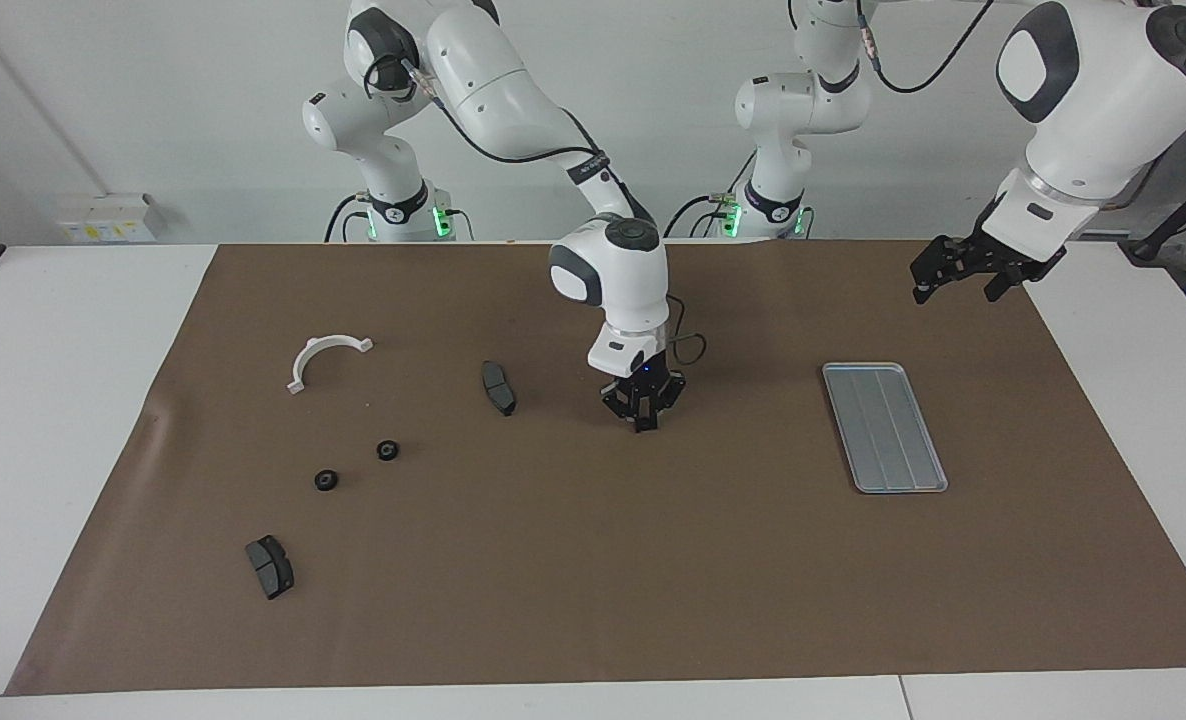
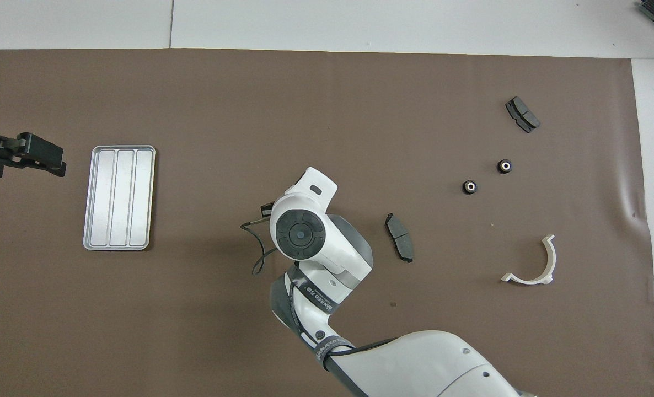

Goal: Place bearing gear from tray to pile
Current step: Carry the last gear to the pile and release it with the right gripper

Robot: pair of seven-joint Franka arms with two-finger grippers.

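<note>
Most of the worktop [image 1: 53, 400] is covered by a brown mat [image 1: 593, 580]. The tray [image 1: 883, 425] is found toward the left arm's end: flat silver-grey metal, rectangular, with rounded corners, a raised rim and lengthwise grooves. The left hand [image 1: 953, 285] is held up over the mat edge near it, fingers spread, nothing gripped. The right hand [image 1: 643, 420] is lowered to the mat mid-worktop with its fingers pressed together; what's pinched between the tips can't be made out tbh. A white curved bracket [image 1: 325, 355] is laid toward the right arm's end. One dark brake pad [image 1: 498, 387] is seen beside the right hand, and a second brake pad [image 1: 270, 566] is farthest from the robots. The pile is just two small black round gears with centre holes, one gear [image 1: 387, 450] and another gear [image 1: 326, 480], set slightly apart between bracket and second pad.
</note>
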